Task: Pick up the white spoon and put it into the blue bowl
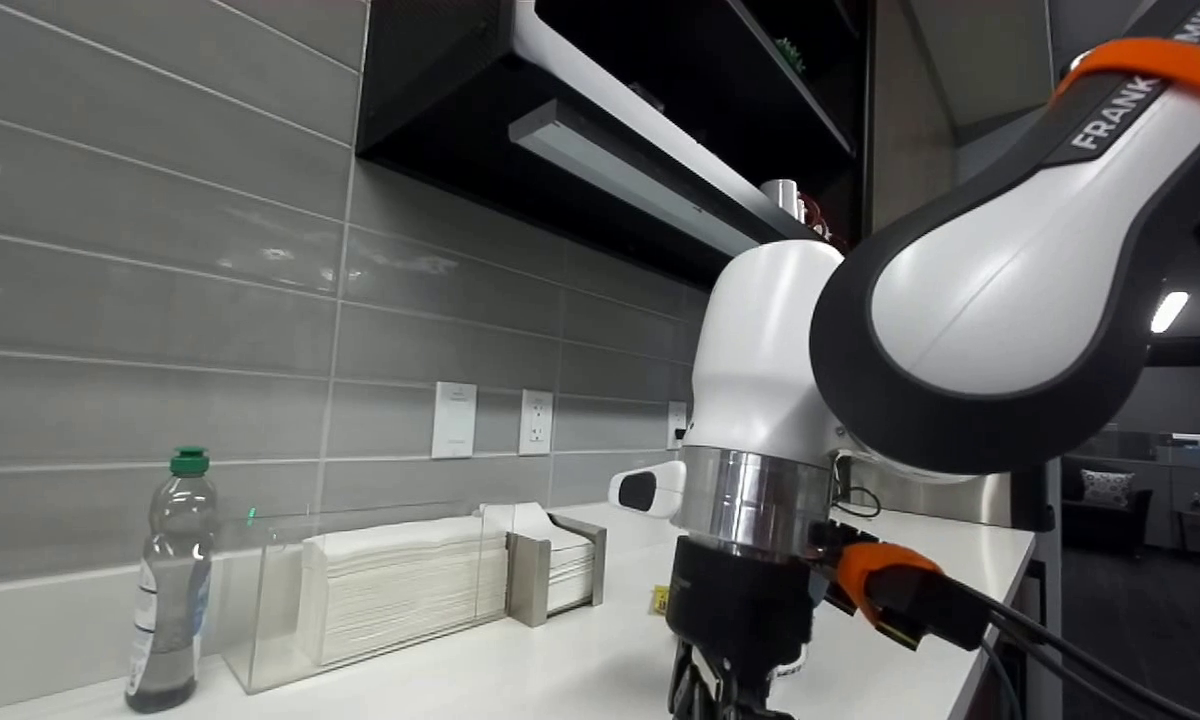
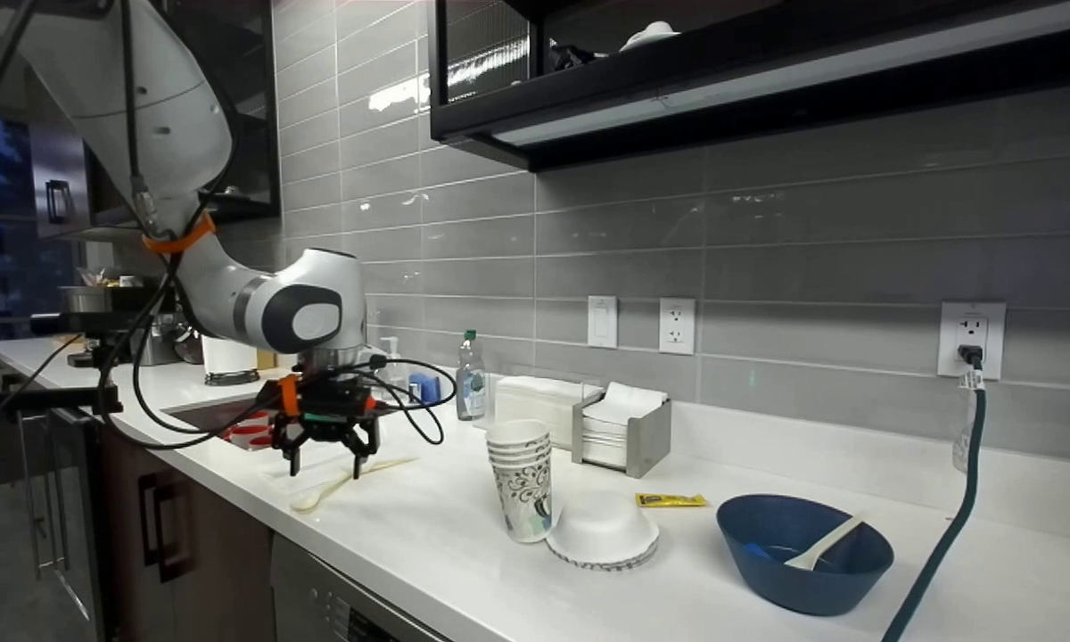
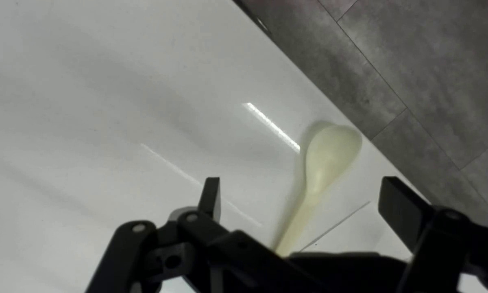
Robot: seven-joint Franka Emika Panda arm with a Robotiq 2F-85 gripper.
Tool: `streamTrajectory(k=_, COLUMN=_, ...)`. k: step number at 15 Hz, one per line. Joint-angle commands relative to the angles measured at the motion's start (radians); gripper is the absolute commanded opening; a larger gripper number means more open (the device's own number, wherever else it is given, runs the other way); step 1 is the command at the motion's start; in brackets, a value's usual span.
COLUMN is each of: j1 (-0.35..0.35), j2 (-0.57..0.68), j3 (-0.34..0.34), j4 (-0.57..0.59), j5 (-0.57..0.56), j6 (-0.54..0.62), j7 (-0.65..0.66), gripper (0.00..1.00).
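Note:
A white spoon (image 2: pixel 330 488) lies on the white counter near its front edge. In the wrist view the spoon (image 3: pixel 328 158) lies between my two fingers, its bowl end by the counter edge and its handle running under the gripper body. My gripper (image 2: pixel 325 470) is open and empty above the spoon, fingers pointing down. In the wrist view the gripper (image 3: pixel 301 199) has widely spread fingers that do not touch the spoon. The blue bowl (image 2: pixel 789 584) stands at the right end of the counter. Another white spoon (image 2: pixel 825 542) and something blue are inside it.
Stacked paper cups (image 2: pixel 524 490), upturned paper bowls (image 2: pixel 602 530) and a yellow packet (image 2: pixel 670 500) stand between gripper and blue bowl. Behind are a napkin holder (image 2: pixel 646 437) and a bottle (image 2: pixel 471 383). A green cable (image 2: pixel 950 530) hangs beside the bowl. A cabinet (image 2: pixel 767 76) overhangs the counter.

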Motion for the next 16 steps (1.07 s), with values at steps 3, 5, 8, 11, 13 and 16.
streamTrajectory(k=3, j1=-0.022, j2=0.025, j3=0.090, j4=-0.046, j5=-0.157, j6=0.215, j7=0.301, gripper=1.00)
streamTrajectory(k=5, j1=-0.025, j2=0.028, j3=0.103, j4=-0.053, j5=-0.301, j6=0.237, j7=0.446, gripper=1.00)
streamTrajectory(k=8, j1=-0.002, j2=0.047, j3=0.092, j4=-0.035, j5=-0.506, j6=0.223, j7=0.666, gripper=0.80)
streamTrajectory(k=11, j1=0.001, j2=0.079, j3=0.093, j4=-0.014, j5=-0.604, j6=0.224, j7=0.780, gripper=0.65)
streamTrajectory(k=13, j1=0.007, j2=0.105, j3=0.096, j4=-0.002, j5=-0.631, j6=0.226, j7=0.815, gripper=0.61)
streamTrajectory(k=16, j1=0.020, j2=0.140, j3=0.095, j4=0.015, j5=-0.646, j6=0.230, j7=0.839, gripper=0.63)
